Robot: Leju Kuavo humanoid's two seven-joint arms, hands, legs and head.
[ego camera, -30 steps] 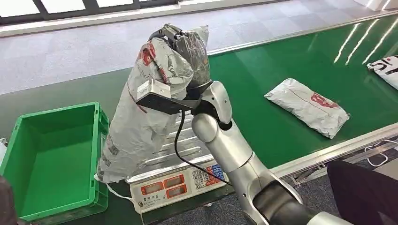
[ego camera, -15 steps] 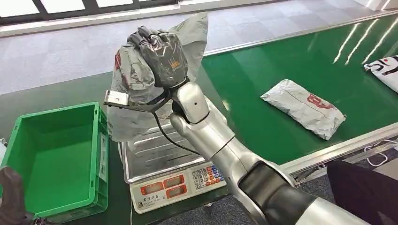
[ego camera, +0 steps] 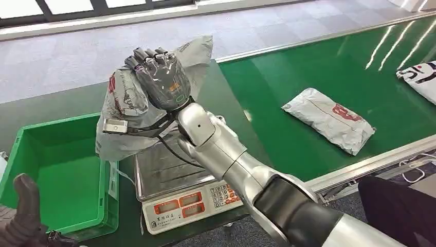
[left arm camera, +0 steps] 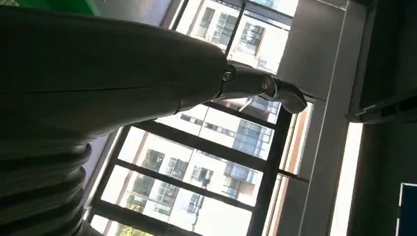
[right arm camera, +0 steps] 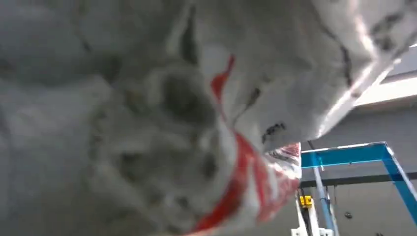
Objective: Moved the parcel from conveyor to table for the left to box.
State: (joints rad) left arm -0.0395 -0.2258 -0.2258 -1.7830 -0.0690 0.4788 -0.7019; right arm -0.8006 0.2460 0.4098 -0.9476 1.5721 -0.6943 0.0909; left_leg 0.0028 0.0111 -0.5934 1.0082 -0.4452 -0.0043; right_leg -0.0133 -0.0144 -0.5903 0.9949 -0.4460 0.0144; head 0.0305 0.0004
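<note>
The right robot hand (ego camera: 160, 81) grasps a grey mailer parcel (ego camera: 126, 116) in the air between the weighing scale (ego camera: 180, 188) and green crate (ego camera: 56, 177); the left robot hand (ego camera: 23, 218) shows too little to judge.

Parcel (ego camera: 126, 110): grey-white, red and black print. Right hand (ego camera: 162, 77): dark grey. Crate (ego camera: 31, 154): bright green. Conveyor belt (ego camera: 308, 77): green. Scale (ego camera: 180, 190): steel pan, cream face, red displays. Second parcel (ego camera: 329, 118): white, red mark.

A scale (ego camera: 180, 185) sits beside the green crate.
</note>
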